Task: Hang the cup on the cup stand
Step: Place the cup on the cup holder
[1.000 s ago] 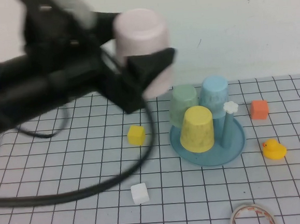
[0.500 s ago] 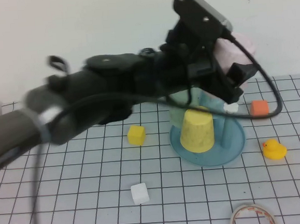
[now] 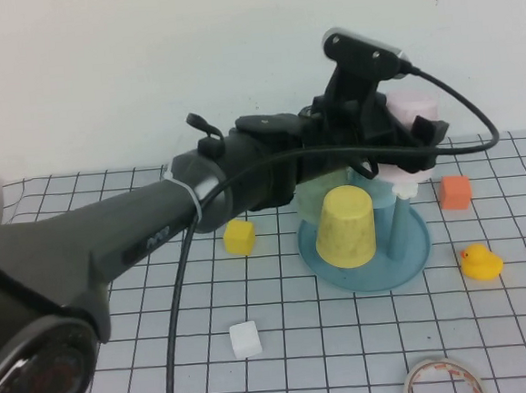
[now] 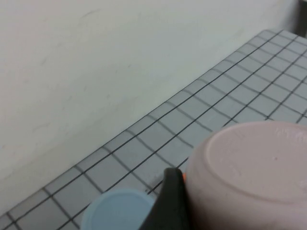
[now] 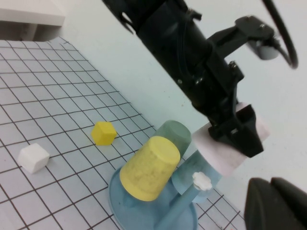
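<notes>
The pale pink cup [image 3: 412,108] hangs upside down with my left gripper [image 3: 409,132] shut on its sides, just above the white flower tip [image 3: 405,188] of a peg on the blue cup stand [image 3: 412,256]. In the left wrist view the cup's base [image 4: 249,172] fills the corner beside one black finger [image 4: 169,203]. The right wrist view shows the cup [image 5: 225,154] close over the flower tip [image 5: 202,180]. My right gripper [image 5: 278,206] is shut and empty, off to the side of the stand; the high view does not show it.
On the stand sit a yellow cup [image 3: 345,227], a green cup [image 3: 317,190] and a light blue cup [image 3: 375,190]. Around it lie a yellow cube [image 3: 239,237], a white cube [image 3: 245,340], an orange cube [image 3: 455,192], a rubber duck [image 3: 480,261] and a tape roll [image 3: 441,378].
My left arm has swung right and down with the cup, from high up left of the stand to just over the flower-tipped peg. The right gripper stays shut.
</notes>
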Action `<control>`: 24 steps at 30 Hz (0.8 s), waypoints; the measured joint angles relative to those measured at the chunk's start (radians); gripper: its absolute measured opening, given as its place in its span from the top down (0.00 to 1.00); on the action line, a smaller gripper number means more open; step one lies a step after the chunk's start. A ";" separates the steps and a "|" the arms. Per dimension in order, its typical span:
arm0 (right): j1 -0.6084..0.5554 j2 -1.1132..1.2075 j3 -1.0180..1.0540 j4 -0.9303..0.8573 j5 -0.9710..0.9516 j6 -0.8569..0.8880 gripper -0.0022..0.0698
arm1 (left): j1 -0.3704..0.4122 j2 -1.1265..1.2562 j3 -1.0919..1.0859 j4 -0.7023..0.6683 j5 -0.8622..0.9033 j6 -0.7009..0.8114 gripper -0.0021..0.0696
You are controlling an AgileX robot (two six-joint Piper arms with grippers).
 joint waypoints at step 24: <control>0.000 0.000 0.000 0.000 0.004 0.000 0.97 | -0.027 0.111 -0.006 -0.004 -0.017 -0.063 0.14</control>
